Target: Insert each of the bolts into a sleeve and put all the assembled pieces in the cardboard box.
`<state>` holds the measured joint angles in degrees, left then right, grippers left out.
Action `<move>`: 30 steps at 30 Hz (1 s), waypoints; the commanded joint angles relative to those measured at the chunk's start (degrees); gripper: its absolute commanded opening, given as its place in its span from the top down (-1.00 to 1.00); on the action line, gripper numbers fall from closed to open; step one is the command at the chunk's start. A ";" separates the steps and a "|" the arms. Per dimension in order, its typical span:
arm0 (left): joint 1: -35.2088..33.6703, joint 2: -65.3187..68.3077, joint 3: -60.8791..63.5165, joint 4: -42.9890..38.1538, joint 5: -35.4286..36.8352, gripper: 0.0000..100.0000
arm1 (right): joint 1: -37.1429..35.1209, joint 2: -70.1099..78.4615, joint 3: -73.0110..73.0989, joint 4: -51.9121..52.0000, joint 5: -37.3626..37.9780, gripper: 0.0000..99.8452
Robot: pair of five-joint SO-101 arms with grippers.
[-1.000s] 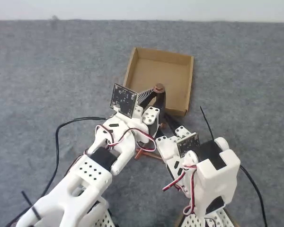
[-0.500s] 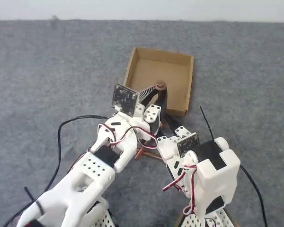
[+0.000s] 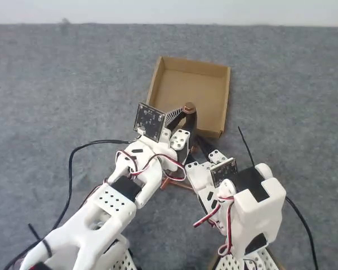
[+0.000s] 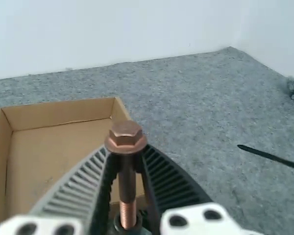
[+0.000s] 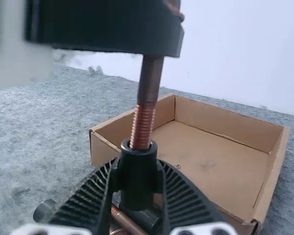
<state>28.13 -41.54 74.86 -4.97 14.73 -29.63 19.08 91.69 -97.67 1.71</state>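
Note:
My left gripper (image 4: 125, 155) is shut on a copper bolt (image 4: 127, 169) just under its hex head (image 4: 126, 136). The bolt hangs upright, thread end down. Below it, my right gripper (image 5: 137, 169) is shut on a black sleeve (image 5: 136, 182), and the bolt's threaded tip (image 5: 141, 128) sits in the sleeve's mouth. In the high view the bolt head (image 3: 188, 108) and left gripper (image 3: 182, 117) are at the near wall of the cardboard box (image 3: 156, 84), with the right gripper (image 3: 200, 144) just in front. The box (image 5: 213, 156) has nothing in it.
Another dark sleeve (image 5: 43, 211) and a copper bolt (image 5: 128, 221) lie on the grey carpet under the right gripper. A copper piece (image 3: 167, 183) shows between the two arms. A black cable (image 3: 70, 169) loops left of the left arm.
The left gripper has shifted slightly toward the right gripper with the bolt, whose head now sits a little lower. The right arm has stayed still.

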 commanded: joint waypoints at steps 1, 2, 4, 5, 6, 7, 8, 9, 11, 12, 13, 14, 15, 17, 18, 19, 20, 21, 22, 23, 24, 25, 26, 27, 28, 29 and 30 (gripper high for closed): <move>0.35 -2.90 -0.66 -1.58 -0.26 0.98 | 0.04 -2.95 1.49 -0.22 -0.53 0.99; 0.35 -2.90 -0.57 -1.58 -0.26 0.98 | 0.04 -2.95 1.49 -0.22 -0.53 0.99; 0.35 -3.08 0.22 -1.67 -0.26 0.98 | 0.04 -2.95 1.49 -0.22 -0.53 0.99; 0.35 -3.08 0.57 -1.67 -0.26 0.98 | 0.04 -2.95 1.49 -0.22 -0.53 0.99; 0.35 -3.08 0.92 -1.67 -0.26 0.98 | 0.04 -2.95 1.49 -0.22 -0.53 0.99; 0.35 -3.08 1.45 -1.76 -0.26 0.98 | 0.04 -2.95 1.49 -0.22 -0.53 0.99; 0.35 -3.08 1.98 -1.76 -0.35 0.98 | 0.04 -2.95 1.49 -0.22 -0.53 0.99; 0.35 -2.99 2.51 -1.76 -0.35 0.98 | 0.04 -2.95 1.49 -0.22 -0.53 0.99; 0.44 -2.99 3.38 -1.85 -0.35 0.98 | 0.04 -2.95 1.49 -0.22 -0.53 0.99; 0.53 -2.99 3.65 -1.85 -0.35 0.98 | 0.04 -2.95 1.49 -0.22 -0.53 0.99; 0.62 -2.90 3.91 -1.85 -0.35 0.98 | 0.04 -2.95 1.49 -0.22 -0.53 0.99; 0.62 -2.90 4.18 -1.85 -0.35 0.98 | 0.40 -2.95 1.49 -0.22 -0.53 0.99; 0.70 -2.90 4.35 -1.85 -0.35 0.98 | 0.92 -2.95 1.41 -0.22 -0.53 0.99; 0.70 -2.90 5.14 -1.85 -0.35 0.98 | 1.54 -2.95 1.23 -0.40 -0.53 0.99; 0.70 -2.90 5.58 -1.85 -0.35 0.98 | 1.54 -2.95 1.23 -0.48 -0.53 0.99; 0.70 -2.90 6.02 -1.85 -0.35 0.98 | 1.54 -2.95 1.23 -0.48 -0.53 0.99; 0.70 -2.90 6.55 -1.85 -0.35 0.98 | 1.54 -2.95 1.23 -0.48 -0.53 0.99; 0.79 -2.90 6.99 -1.85 -0.35 0.98 | 1.54 -2.95 1.23 -0.48 -0.53 0.99; 0.79 -2.81 7.43 -1.85 -0.35 0.98 | 1.54 -2.95 1.23 -0.48 -0.53 0.99; 0.79 -2.81 7.87 -1.85 -0.35 0.98 | 1.54 -2.95 1.23 -0.48 -0.53 0.99; 0.79 -2.81 8.40 -1.85 -0.35 0.98 | 1.54 -2.95 1.23 -0.48 -0.53 0.99; 0.79 -2.81 9.10 -1.85 -0.35 0.98 | 1.63 -2.95 1.23 -0.48 -0.53 0.99; 0.79 -2.81 9.80 -1.85 -0.35 0.98 | 1.63 -2.95 1.23 -0.57 -0.53 0.99; 0.79 -2.81 10.59 -1.85 -0.35 0.98 | 1.63 -2.95 1.32 -0.57 -0.53 0.99; 0.88 -2.81 11.21 -1.85 -0.35 0.98 | 1.63 -3.03 1.32 -0.57 -0.53 0.99; 0.97 -2.81 11.82 -1.85 -0.35 0.98 | 1.63 -3.03 1.32 -0.57 -0.53 0.99; 1.32 -2.81 12.26 -1.85 -0.35 0.98 | 1.63 -3.03 1.32 -0.57 -0.53 0.99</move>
<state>28.75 -43.03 85.85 -6.37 14.73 -29.63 19.08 91.69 -97.67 1.89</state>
